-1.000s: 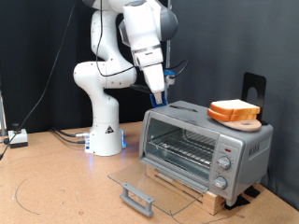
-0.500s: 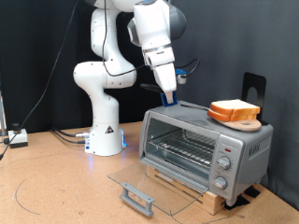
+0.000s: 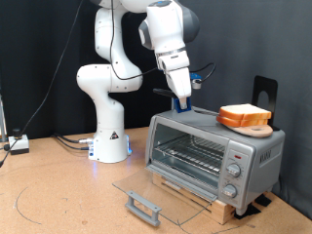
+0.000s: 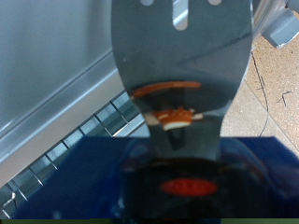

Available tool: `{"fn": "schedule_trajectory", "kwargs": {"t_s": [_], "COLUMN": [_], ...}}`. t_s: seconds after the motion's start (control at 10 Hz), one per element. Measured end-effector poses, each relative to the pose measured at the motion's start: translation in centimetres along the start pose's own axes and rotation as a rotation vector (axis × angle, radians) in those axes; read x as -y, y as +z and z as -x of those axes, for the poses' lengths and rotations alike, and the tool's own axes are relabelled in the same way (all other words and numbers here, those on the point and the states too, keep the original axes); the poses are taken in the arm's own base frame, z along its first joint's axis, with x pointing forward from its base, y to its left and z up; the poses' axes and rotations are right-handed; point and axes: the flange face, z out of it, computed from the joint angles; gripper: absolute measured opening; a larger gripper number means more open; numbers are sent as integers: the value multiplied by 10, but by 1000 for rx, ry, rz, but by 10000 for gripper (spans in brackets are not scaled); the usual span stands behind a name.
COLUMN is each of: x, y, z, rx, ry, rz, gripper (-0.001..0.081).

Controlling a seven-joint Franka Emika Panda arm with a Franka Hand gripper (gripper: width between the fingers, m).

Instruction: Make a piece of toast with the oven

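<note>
The silver oven [image 3: 210, 146] stands on a wooden base with its glass door [image 3: 156, 188] folded down flat and its wire rack bare. The bread [image 3: 244, 115], pale with an orange-brown crust, lies stacked on a round wooden board [image 3: 256, 128] on the oven's top, at the exterior view's right. My gripper [image 3: 181, 96] is shut on a black-handled spatula [image 3: 183, 103] and hangs just above the oven's top, left of the bread. In the wrist view the dark slotted spatula blade [image 4: 182, 56] points over the oven's silver top [image 4: 47, 65].
The robot's white base [image 3: 109, 136] stands left of the oven, with cables [image 3: 68, 142] on the brown table. A black stand [image 3: 264, 93] rises behind the bread. The door handle [image 3: 143, 207] juts towards the table's front.
My gripper has moved with the spatula towards the exterior view's right, from beside the oven's left edge to over its top, closer to the bread.
</note>
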Motion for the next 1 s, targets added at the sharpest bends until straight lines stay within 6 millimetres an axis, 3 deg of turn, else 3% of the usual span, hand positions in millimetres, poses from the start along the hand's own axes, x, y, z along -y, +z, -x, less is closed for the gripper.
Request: {"fn": "schedule_trajectory", "kwargs": {"t_s": [1.0], "x": [6], "y": [9], "z": [2], "rx": [22], "ry": [27], "rz": [-108], "gripper": [394]}}
